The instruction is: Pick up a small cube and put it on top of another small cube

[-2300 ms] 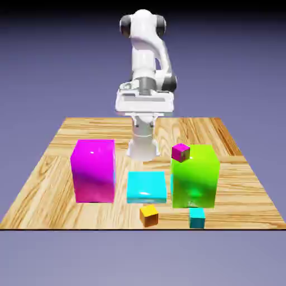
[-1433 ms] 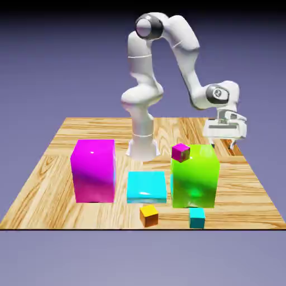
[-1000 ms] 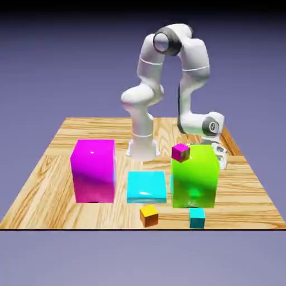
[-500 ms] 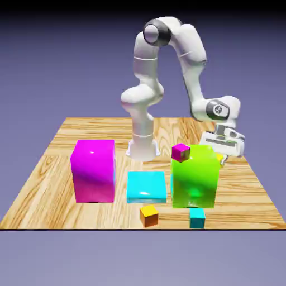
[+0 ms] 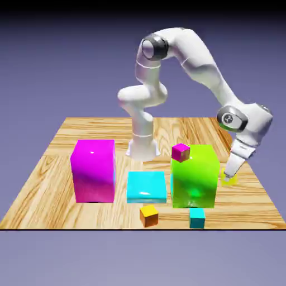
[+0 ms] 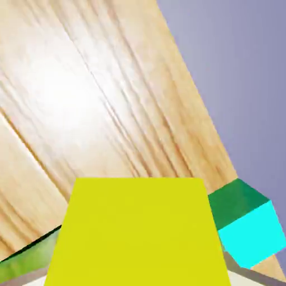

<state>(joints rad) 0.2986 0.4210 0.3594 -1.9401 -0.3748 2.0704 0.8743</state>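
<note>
A tiny bright yellow small cube (image 5: 229, 179) sits between the fingertips of my gripper (image 5: 229, 175), which is shut on it just to the exterior view's right of the big lime-green block (image 5: 194, 176), low over the table. In the hand view the yellow cube (image 6: 137, 232) fills the lower middle and hides the fingertips. Beyond it, a tiny cyan cube (image 6: 248, 226) lies on the wood; in the exterior view it is the cyan cube (image 5: 196, 217) at the front. A tiny orange cube (image 5: 148, 215) lies beside it. A tiny magenta cube (image 5: 180, 152) rests on the lime-green block.
A tall magenta block (image 5: 93, 170) stands at the exterior view's left and a low cyan block (image 5: 146, 186) in the middle. The table's edge (image 5: 262, 184) runs close to the gripper. A sliver of the lime-green block (image 6: 22, 262) shows in the hand view.
The arm swung out from behind the lime-green block toward the front and the exterior view's right. The gripper closed on the yellow cube, which now shows beside the block.
</note>
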